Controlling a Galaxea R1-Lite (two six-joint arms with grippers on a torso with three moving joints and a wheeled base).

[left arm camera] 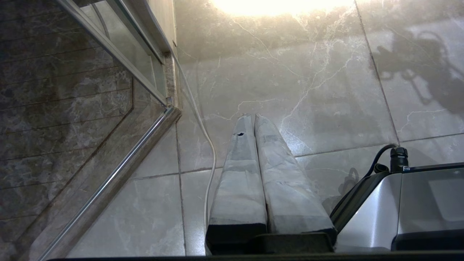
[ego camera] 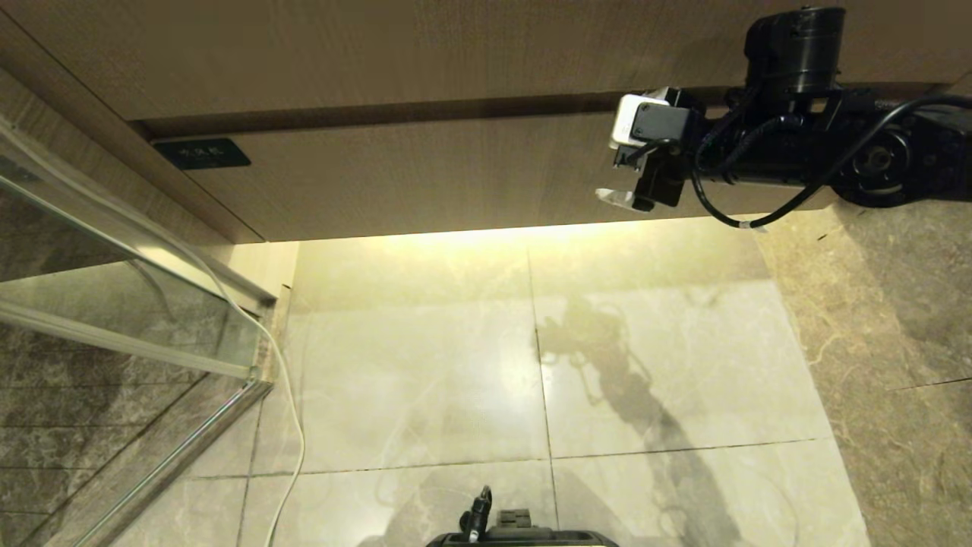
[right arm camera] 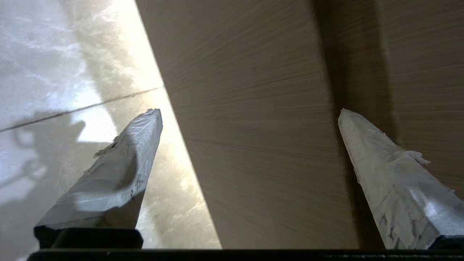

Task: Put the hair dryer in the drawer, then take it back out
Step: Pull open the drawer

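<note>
The drawer [ego camera: 425, 175] shows as a wide light-brown wood-grain front with a small dark label [ego camera: 203, 153] at its left end, and it looks pushed in. My right gripper [ego camera: 619, 148] hangs in front of the drawer's right part. Its taped fingers stand wide open with nothing between them. In the right wrist view the drawer front [right arm camera: 253, 145] fills the space between the spread fingers of that gripper [right arm camera: 249, 112]: one fingertip is over the floor, the other over the dark gap above the drawer. The hair dryer is out of view. My left gripper [left arm camera: 252, 116] is parked low, shut and empty.
A plain wood-grain panel [ego camera: 380, 53] runs above the drawer. A glass shower door [ego camera: 114, 304] with a metal frame stands at the left. A white cable [ego camera: 292, 425] trails along the marble floor [ego camera: 425, 365]. My base [ego camera: 524, 538] shows at the bottom edge.
</note>
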